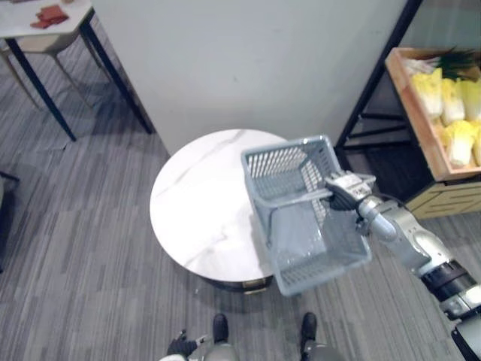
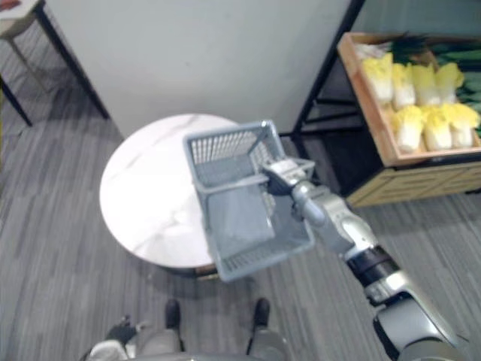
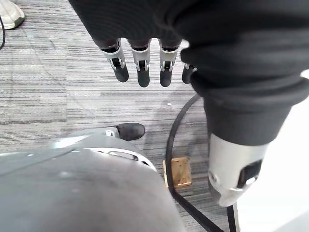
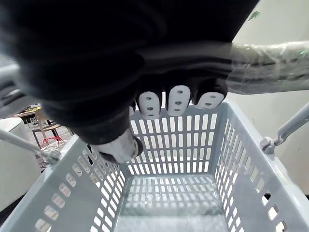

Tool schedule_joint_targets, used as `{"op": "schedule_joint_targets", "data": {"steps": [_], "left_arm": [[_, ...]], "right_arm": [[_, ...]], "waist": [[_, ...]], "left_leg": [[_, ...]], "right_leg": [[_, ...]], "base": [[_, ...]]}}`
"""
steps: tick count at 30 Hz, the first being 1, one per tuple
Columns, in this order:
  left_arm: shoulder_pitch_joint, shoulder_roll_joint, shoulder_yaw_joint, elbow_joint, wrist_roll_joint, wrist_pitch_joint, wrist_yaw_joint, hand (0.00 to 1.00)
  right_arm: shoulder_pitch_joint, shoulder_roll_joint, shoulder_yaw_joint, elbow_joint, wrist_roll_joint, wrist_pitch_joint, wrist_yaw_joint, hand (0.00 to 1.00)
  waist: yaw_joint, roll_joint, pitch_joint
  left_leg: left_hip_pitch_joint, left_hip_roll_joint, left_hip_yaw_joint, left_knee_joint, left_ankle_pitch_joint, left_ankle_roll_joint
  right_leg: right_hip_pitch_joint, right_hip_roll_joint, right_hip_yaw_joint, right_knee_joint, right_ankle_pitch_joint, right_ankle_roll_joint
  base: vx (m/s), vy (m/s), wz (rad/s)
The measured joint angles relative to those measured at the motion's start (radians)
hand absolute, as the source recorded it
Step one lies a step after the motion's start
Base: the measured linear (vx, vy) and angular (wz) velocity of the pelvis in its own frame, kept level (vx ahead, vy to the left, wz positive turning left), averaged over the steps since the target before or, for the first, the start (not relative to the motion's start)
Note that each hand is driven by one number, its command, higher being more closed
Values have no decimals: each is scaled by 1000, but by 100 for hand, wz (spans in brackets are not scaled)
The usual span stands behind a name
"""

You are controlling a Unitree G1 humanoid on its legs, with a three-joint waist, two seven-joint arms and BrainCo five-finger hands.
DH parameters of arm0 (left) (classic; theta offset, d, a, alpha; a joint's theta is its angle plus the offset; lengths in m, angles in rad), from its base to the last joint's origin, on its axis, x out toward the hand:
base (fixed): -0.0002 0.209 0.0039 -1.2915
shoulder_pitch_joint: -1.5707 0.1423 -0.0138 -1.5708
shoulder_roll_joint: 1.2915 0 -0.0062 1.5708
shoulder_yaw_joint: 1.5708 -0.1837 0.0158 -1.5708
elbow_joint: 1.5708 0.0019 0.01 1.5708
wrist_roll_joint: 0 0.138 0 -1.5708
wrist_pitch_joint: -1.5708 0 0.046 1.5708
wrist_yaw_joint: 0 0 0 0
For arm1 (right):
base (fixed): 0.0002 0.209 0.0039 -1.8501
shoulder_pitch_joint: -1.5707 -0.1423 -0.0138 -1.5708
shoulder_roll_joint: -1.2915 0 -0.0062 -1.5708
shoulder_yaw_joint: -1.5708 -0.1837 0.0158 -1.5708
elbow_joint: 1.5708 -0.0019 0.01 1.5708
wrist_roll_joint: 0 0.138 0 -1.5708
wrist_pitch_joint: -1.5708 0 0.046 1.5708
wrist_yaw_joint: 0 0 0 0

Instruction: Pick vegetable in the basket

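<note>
1. Left eye view: the right hand (image 1: 344,192) is closed round the handle (image 1: 297,199) of a grey basket (image 1: 285,162), which it holds in the air over the right edge of the round marble table (image 1: 195,203). Yellow cabbages (image 1: 451,105) lie in a wooden crate (image 1: 419,124) well to the right of the table, apart from the basket.
2. Right eye view: a black shelf frame (image 2: 325,71) stands between the table and the crate. The basket hangs partly over the table's top and partly past its near right edge, above grey carpet (image 2: 60,263).
3. Left wrist view: the left hand (image 3: 140,63) hangs on the near side of the table, fingers straight and holding nothing, their dark tips pointing at the carpet. A small wooden block (image 3: 177,171) lies on the carpet, and a white shoe (image 3: 9,14) shows at the picture's edge.
4. Right wrist view: the right hand's fingers (image 4: 178,100) curl round the film-wrapped handle. Beneath them lie the basket's slotted walls and floor.
</note>
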Motion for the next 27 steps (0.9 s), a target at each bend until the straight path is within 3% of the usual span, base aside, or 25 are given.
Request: {"op": "schedule_joint_targets", "data": {"steps": [7, 14, 19, 26, 27], "left_arm": [[41, -7, 21, 28, 23, 5, -33, 0], [62, -10, -5, 37, 77, 4, -46, 0], [69, -19, -41, 51, 102, 2, -59, 0], [84, -19, -42, 57, 110, -3, -60, 0], [94, -23, -41, 57, 110, -5, -58, 0]], "right_arm": [[153, -119, 19, -30, 28, -39, 86, 100], [330, -166, -20, -15, 25, -63, 97, 100], [415, -166, -64, 68, -56, -74, 91, 100], [502, -164, -102, 193, -187, -74, 58, 100], [503, -164, -103, 221, -214, -71, 51, 100]], "waist": [[-4, 3, -63], [-33, 35, -101], [-53, 66, -123], [-62, 76, -138], [-60, 76, -139]], "left_leg": [[17, 0, 33, 0, -17, -3], [50, -1, 98, 29, -57, 3], [69, 4, 153, 80, -105, -2], [91, 21, 225, 128, -162, -22], [90, 1, 146, 138, -190, -23]], "right_leg": [[-1, 2, 29, -11, 3, -2], [-2, 3, 91, -8, 5, -4], [-5, 8, 152, -6, 5, -4], [-25, 30, 241, -6, 0, -2], [-33, 32, 261, -7, 0, -2]], "base": [[27, 10, -14], [48, 18, -27], [27, 8, -36], [-3, -7, -39], [12, 12, -39]]}}
